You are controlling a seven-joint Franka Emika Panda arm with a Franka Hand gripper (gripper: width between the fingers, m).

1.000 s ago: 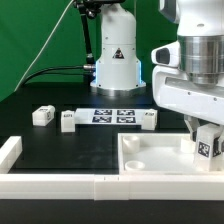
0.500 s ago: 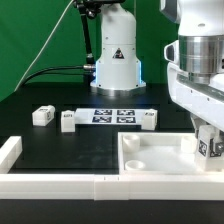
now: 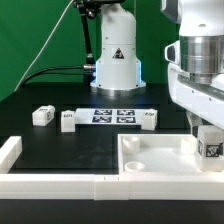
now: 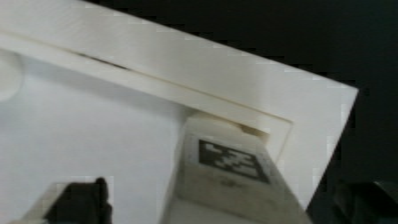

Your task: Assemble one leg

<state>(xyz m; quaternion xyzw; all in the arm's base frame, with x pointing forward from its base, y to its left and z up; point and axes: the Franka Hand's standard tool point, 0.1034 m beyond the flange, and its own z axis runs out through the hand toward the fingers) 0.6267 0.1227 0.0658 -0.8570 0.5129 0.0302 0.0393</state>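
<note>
My gripper (image 3: pixel 208 135) hangs over the right corner of the white tray-like part (image 3: pixel 150 160). One leg (image 3: pixel 209 146), a white block with a tag, stands between the fingers at that corner. In the wrist view the leg (image 4: pixel 228 160) stands on the tray's corner (image 4: pixel 107 110). The dark finger (image 4: pixel 80 200) is apart from the leg, with a gap showing. The jaws stand open around the leg. Three more legs lie on the black table, two at the exterior view's left (image 3: pixel 42 116) (image 3: pixel 67 121) and one further right (image 3: pixel 148 119).
The marker board (image 3: pixel 112 116) lies between the loose legs. The arm's base (image 3: pixel 115 60) stands behind it, with cables at the exterior view's left. A white wall (image 3: pixel 60 185) runs along the table's front, with a short post (image 3: pixel 9 152) at the left.
The gripper opened. The leg stayed at the tray's corner.
</note>
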